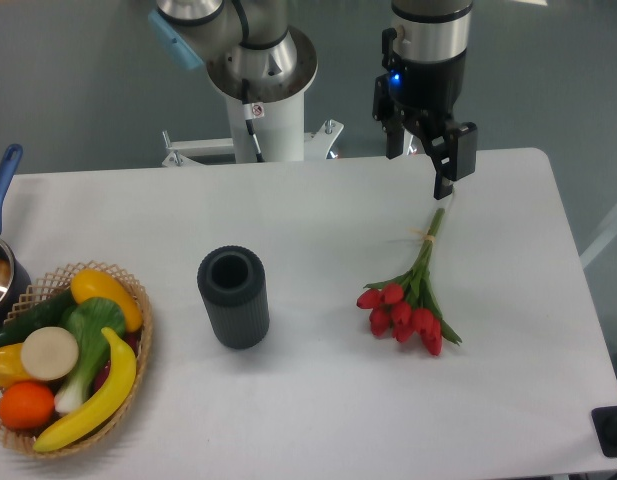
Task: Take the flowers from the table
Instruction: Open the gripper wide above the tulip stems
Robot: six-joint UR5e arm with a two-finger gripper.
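Observation:
The flowers (408, 305) lie on the white table (318, 400), right of centre: a bunch of red tulips, heads toward the front. Their green stems run back and to the right, tied with a tan band. My gripper (424, 165) hangs over the table's far edge, well above and behind the stem tips. Its two dark fingers stand apart, so it is open, and nothing is held between them. The right fingertip (444, 188) is high above the stem end, without visible contact.
A dark grey ribbed cylinder cup (233, 297) stands upright left of the flowers. A wicker basket (140, 330) of toy fruit and vegetables sits at the front left, with a blue-handled pot (0, 262) behind it. The arm's white base (260, 110) rises behind the far edge.

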